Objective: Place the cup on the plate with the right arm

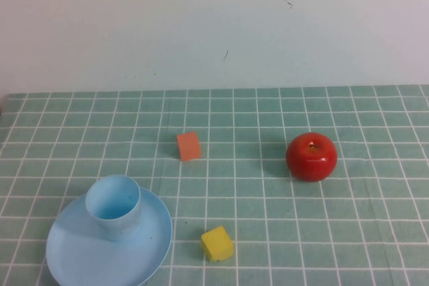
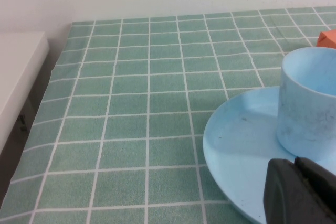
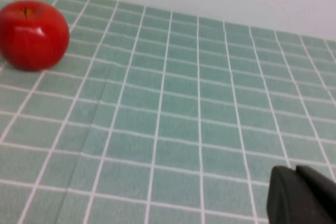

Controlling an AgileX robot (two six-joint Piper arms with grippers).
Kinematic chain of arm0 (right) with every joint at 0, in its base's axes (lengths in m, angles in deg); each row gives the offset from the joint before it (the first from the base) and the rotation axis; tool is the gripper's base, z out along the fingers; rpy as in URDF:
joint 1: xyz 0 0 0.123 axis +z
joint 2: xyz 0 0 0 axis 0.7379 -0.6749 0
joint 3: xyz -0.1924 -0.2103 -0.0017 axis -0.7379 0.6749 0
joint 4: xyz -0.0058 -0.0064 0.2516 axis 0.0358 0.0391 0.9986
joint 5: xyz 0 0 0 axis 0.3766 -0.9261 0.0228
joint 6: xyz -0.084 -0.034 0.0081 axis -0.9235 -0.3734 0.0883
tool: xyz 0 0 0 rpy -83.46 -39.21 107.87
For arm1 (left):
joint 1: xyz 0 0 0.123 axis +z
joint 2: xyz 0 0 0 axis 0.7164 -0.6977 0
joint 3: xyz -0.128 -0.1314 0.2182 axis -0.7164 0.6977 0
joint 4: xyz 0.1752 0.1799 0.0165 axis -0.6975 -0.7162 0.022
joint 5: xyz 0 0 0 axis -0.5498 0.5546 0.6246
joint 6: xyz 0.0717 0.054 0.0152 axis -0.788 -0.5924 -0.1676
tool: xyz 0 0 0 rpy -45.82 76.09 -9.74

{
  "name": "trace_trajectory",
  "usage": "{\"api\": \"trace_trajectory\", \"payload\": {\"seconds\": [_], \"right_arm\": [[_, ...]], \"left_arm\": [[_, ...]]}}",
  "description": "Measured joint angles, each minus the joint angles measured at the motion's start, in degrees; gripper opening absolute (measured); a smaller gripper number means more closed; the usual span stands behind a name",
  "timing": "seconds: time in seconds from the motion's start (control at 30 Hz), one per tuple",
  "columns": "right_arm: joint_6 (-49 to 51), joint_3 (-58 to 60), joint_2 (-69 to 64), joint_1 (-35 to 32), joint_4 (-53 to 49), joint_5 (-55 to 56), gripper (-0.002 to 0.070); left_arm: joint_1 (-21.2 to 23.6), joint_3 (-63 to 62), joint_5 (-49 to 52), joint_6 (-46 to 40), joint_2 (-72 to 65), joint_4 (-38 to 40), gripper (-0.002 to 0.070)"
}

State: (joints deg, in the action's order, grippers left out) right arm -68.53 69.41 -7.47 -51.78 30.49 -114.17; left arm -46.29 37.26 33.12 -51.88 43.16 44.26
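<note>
Cup — pale blue, upright on plate

Green checked tablecloth with white grid lines; plain whitish wall directly behind it. White furniture edge beside the tablecloth.

Lab-style test bench, green checked tablecloth, bare white wall, scattered toy props
</note>
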Motion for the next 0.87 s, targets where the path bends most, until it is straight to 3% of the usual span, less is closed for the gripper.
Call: {"api": "trace_trajectory", "payload": {"seconds": [0.2, 0.87], "right_arm": [[0.10, 4.98, 0.00, -0.98, 0.14, 0.79, -0.0003], [0.10, 5.45, 0.00, -0.98, 0.23, 3.33, -0.0003]], "left_arm": [[0.00, 0.00, 0.00, 0.00, 0.00, 0.00, -0.0003], [0.00, 0.00, 0.00, 0.13, 0.00, 0.00, -0.0003]]}}
